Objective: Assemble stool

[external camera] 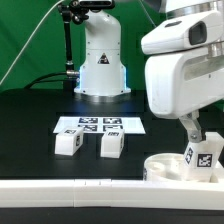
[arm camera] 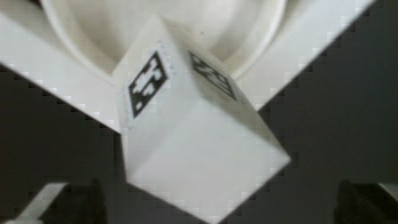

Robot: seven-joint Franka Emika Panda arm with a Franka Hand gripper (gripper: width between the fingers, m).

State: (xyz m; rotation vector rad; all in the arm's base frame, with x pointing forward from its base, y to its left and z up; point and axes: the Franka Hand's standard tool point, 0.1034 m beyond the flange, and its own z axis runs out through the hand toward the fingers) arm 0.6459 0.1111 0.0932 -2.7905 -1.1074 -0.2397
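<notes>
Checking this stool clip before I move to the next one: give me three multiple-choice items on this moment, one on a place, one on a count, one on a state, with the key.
1. Where does the marker board lie in the exterior view?
A. on the seat disc
B. on the black table, just beyond the two loose legs
C. leaning against the robot base

2. How many loose legs lie on the table beside each other, away from the seat disc?
A. two
B. four
C. none

3. How do the jaws of the gripper stand?
A. shut on a leg
B. shut on nothing
C. open

Key: 1 B, the board lies flat behind the left loose leg and the right loose leg. 2 A, only those two show there. 3 C, the wrist view shows the fingers wide apart either side of a tagged leg, not gripping it.
</notes>
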